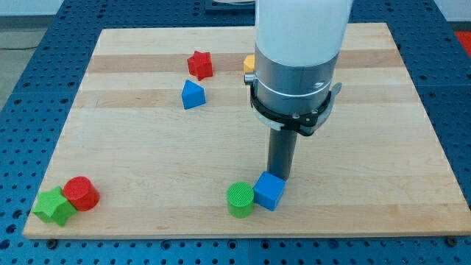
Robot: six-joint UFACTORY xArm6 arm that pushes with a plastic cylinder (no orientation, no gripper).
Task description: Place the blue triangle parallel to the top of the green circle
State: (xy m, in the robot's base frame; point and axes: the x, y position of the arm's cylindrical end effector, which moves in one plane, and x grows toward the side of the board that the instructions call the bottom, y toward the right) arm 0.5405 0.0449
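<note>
On the pale wooden surface (147, 147) I count seven blocks. My arm carries no claw, only a straight dark rod, so nothing is spread or pinched. My tip (280, 177) stands just behind the blue plastic cube (269, 191), at its upper edge; I cannot tell if they really touch.

There are two blue blocks: this cube, and the blue plastic triangle (192, 95), which lies well apart from my tip, toward the view's top and left.

There are two green blocks: the green plastic circle (240, 200), touching the cube at my tip's lower left, and a green plastic star (53, 207) far to the view's left.

There are two red blocks: a red plastic cylinder (81, 193) touching that star, and a red plastic star (199, 65) above the triangle.

One orange plastic block (249, 64) shows partly behind my arm; its shape I cannot tell.
</note>
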